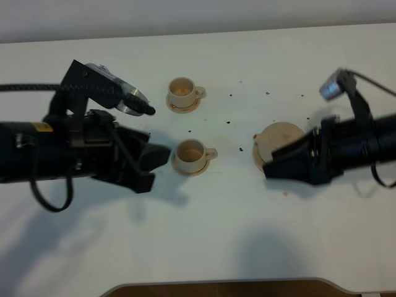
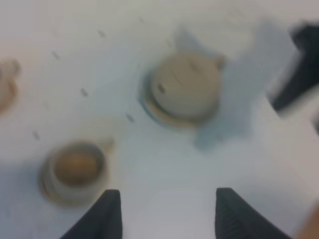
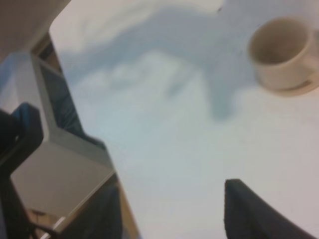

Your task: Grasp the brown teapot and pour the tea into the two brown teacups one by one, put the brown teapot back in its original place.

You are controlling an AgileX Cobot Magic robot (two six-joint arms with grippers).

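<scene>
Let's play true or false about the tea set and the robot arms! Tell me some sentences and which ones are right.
1. The two teacups each stand on a little saucer. True.
2. The teapot is tipped over a cup, pouring. False: it sits low on the right side of the table, apart from both cups.
3. The left fingers are squeezing a cup. False: they are open with nothing between them.
4. Tiny dark specks lie scattered on the table. True.
</scene>
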